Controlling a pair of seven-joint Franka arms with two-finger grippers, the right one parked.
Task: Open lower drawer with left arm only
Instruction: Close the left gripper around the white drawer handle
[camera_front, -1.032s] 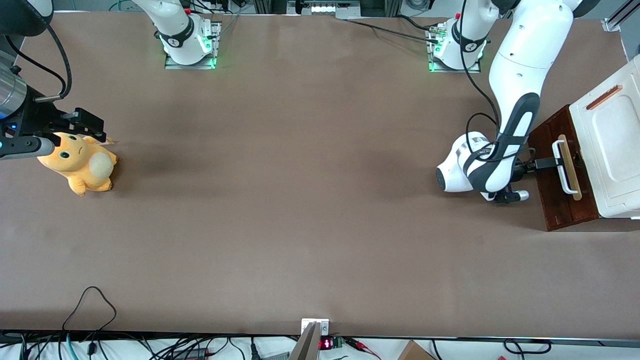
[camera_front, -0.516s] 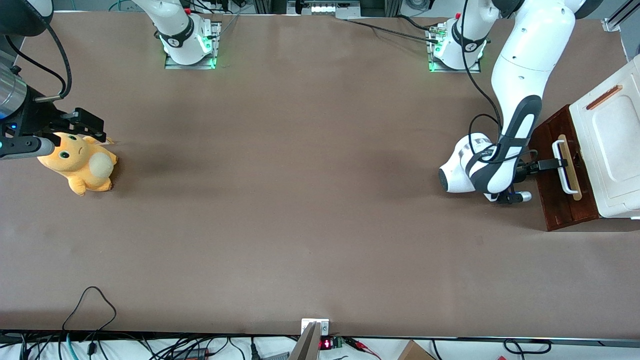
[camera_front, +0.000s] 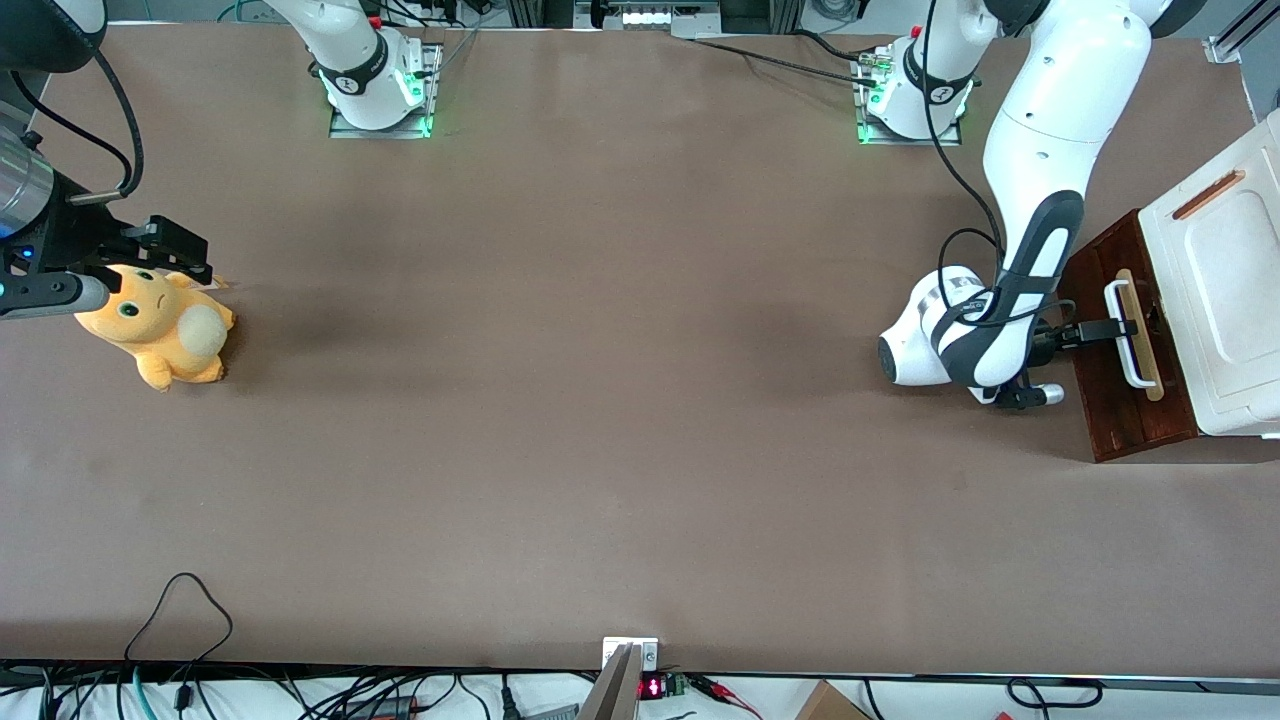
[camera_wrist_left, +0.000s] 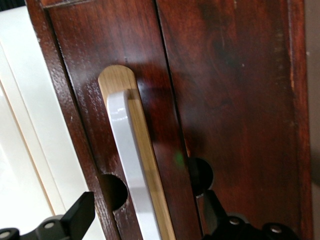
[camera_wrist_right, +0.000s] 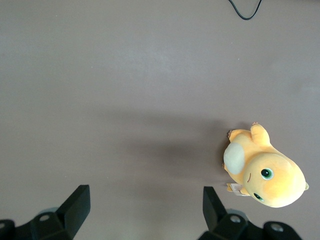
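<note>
A: Nearest the cabinet's front, what?
B: Left arm (camera_front: 1030, 250), white and shiny, bent low over the tabletop (camera_front: 600, 400). Ends in the black claw (camera_front: 1118, 327), right at the white loop handle (camera_front: 1124, 340).

A: Claw squeezing it?
B: Not squeezing. Spread wide, one black finger (camera_wrist_left: 75, 215) on each side of the handle (camera_wrist_left: 127, 165), gaps showing between. Handle sits in the middle, not pinched.

A: And the lower drawer?
B: Lower drawer (camera_front: 1110, 390), dark red-brown wood, low on the cabinet's front, facing the arm. Pale wood strip (camera_wrist_left: 145, 165) just under the handle. Front sticks out past the white cabinet top (camera_front: 1225, 300) above it. No light inside wood showing, so how far open, cannot tell.

A: Farther from the cabinet?
B: Lots of brown tabletop. Way off toward the parked arm's end, an orange plush toy (camera_front: 160, 325) lying down. Near the table's edge, closer to the camera than the cabinet, a black cable loop (camera_front: 180, 600).
</note>
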